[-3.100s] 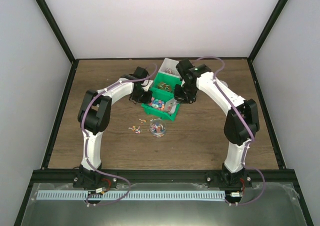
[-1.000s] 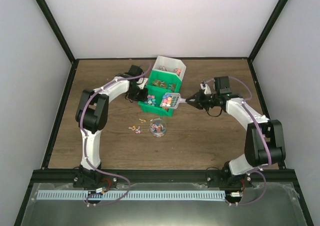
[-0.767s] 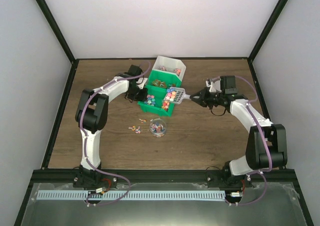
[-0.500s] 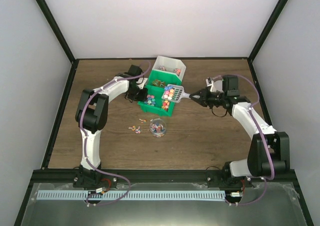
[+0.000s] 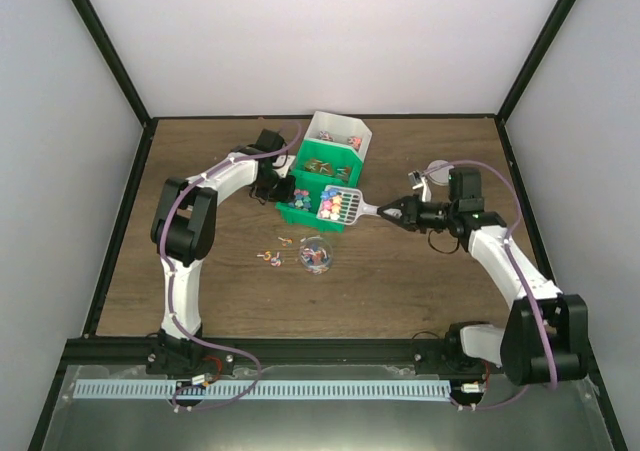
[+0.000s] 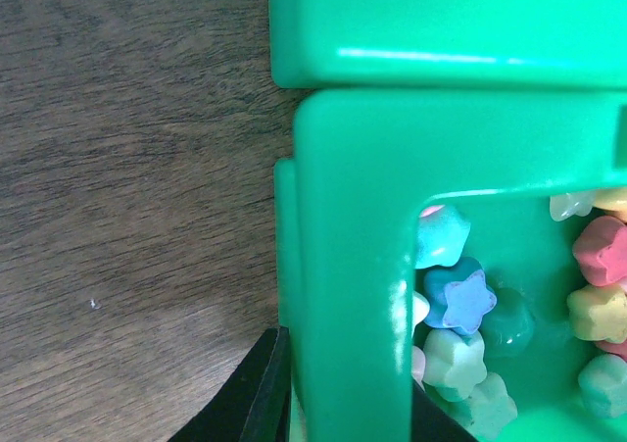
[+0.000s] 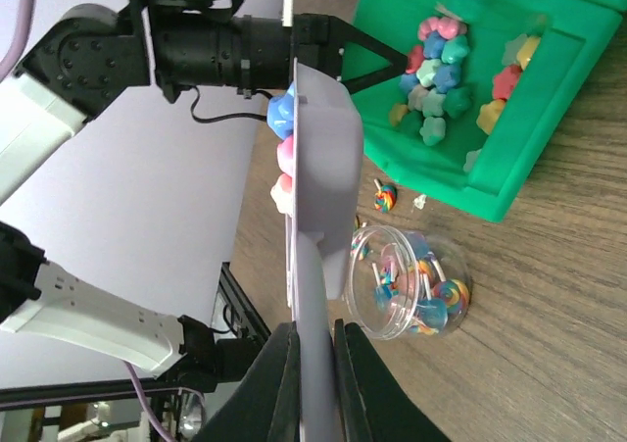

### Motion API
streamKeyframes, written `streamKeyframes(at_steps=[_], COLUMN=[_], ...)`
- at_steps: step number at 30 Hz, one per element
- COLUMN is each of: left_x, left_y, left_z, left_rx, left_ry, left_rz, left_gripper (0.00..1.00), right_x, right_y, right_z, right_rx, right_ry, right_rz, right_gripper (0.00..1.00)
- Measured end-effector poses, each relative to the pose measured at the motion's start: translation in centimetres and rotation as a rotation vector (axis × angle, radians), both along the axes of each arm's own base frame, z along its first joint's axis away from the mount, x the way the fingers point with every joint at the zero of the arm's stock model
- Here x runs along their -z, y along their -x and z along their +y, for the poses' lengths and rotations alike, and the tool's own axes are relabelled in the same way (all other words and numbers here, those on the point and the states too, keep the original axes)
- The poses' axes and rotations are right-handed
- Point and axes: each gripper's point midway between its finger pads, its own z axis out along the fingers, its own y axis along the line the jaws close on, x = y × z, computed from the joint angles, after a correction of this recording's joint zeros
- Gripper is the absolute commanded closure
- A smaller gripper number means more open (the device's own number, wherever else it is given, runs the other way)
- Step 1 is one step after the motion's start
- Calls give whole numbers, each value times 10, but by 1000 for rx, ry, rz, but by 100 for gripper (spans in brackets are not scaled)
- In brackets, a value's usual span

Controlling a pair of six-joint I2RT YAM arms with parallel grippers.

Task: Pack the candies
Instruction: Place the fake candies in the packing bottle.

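Brightly and evenly lit from above; only soft, faint shadows on the table [image 5: 400,291]. Glare streaks along the green bin [image 6: 353,217], slightly blurred up close.

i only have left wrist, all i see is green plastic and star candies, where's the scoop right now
observer: The right claw holds the grey scoop by its handle, heaped with candies, at the right near corner of the green bin.
operator: any container to tip it into
observer: A clear tub holding lollipops stands on the table, just nearer the arms than the bin.
operator: anything spilled
observer: A few loose sweets lie on the table left of that tub.
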Motion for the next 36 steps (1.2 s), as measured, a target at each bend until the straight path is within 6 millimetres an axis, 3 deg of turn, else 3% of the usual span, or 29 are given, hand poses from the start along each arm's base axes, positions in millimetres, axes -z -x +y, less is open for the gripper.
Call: streamKeyframes(at_steps=[7, 30, 36], left_x=[0, 0, 1], left_y=[0, 1, 1], left_z=[0, -1, -2], left_rx=[-2, -3, -3], left_ry=[1, 8, 10], left_rz=[2, 7, 7], left_gripper=[82, 82, 82], right_x=[-8, 37, 31], right_y=[18, 60, 65], right_z=[-1, 22, 28], right_rx=[-22, -136, -166], right_ry=[48, 292, 354], right_rz=[-90, -106, -200], right_gripper=[99, 99, 99])
